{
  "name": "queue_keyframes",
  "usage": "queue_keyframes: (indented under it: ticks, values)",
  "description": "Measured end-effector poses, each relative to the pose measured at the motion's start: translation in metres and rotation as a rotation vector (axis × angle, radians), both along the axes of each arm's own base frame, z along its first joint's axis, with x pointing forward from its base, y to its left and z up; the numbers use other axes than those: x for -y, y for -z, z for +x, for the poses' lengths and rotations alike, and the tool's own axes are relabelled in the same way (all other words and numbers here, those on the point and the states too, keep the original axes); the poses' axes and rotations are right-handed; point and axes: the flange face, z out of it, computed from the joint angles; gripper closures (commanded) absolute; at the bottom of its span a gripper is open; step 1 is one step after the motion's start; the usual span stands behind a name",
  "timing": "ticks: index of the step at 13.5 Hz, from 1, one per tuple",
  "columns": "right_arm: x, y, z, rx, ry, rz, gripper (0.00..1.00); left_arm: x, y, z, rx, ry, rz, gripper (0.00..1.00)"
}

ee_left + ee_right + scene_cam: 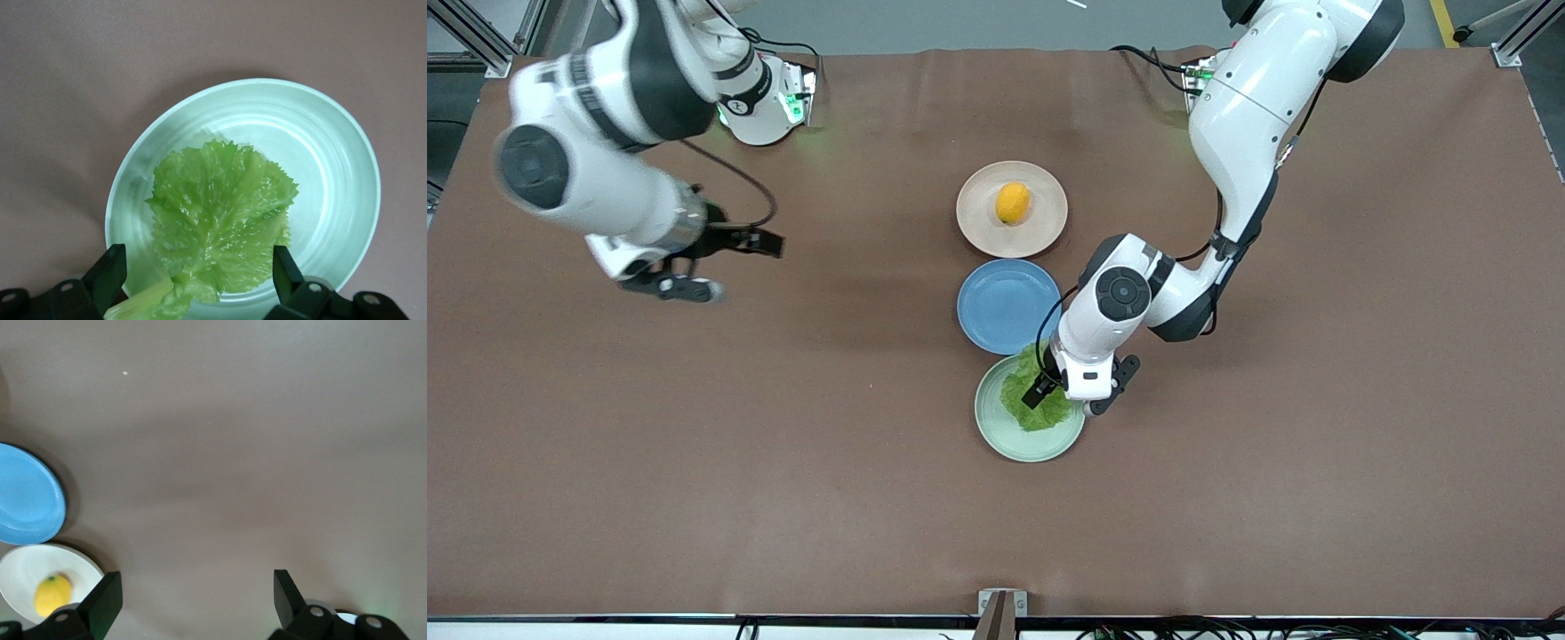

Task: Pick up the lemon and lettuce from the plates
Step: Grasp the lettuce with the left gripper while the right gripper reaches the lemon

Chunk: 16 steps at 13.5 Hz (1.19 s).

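The lettuce (217, 217) is lying flat in the mint plate (996, 427), the plate nearest the front camera, w/ its paler stem pointing toward the left claw (193, 277). That claw is being held spread wide just over the stem end, one finger either side, nothing gripped yet.

The leaf is judged v. light, thin and floppy, prob. slick, so a pinch on the crinkled blade is likely to tear or slip. The thicker stem and midrib are the better hold, approx. where the claw is already hovering.

The lemon (1012, 203) is sitting in the beige plate (978, 227), farthest from the camera, w/ a blue plate (987, 307) between the two. It is judged firm, rounded, liable to roll; best gripped across its short axis.

The right claw (694, 267) is in motion over bare worktop (783, 462) toward the right arm's end, fingers set wide, empty.
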Motion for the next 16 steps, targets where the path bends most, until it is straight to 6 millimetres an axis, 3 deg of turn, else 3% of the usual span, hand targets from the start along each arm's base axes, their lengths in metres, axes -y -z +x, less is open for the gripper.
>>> queue_keyframes:
  ticks: [2,4,6,9,12,14,16]
  values:
    - [-0.077,0.018,-0.037,0.054,0.053,-0.018,0.0,0.0,0.002,0.0,-0.001,0.0,0.001,0.29]
    - [-0.156,0.043,-0.09,0.108,0.091,-0.015,0.0,0.001,0.003,-0.001,-0.002,0.001,0.001,0.36]
    - [-0.204,0.074,-0.132,0.124,0.089,-0.016,0.0,0.001,0.003,-0.001,-0.003,0.002,0.002,0.43]
    - [-0.256,0.124,-0.168,0.155,0.136,-0.012,0.0,0.001,0.002,0.001,0.0,0.0,0.001,0.6]
    - [-0.293,0.173,-0.2,0.182,0.18,-0.018,0.0,0.001,0.001,0.002,0.003,-0.001,-0.001,0.74]
    - [-0.308,0.19,-0.207,0.189,0.201,-0.034,0.0,0.001,-0.001,0.003,0.007,-0.001,-0.003,0.84]
    - [-0.317,0.194,-0.211,0.195,0.205,-0.04,0.0,0.002,-0.003,0.004,0.01,-0.002,-0.005,0.95]
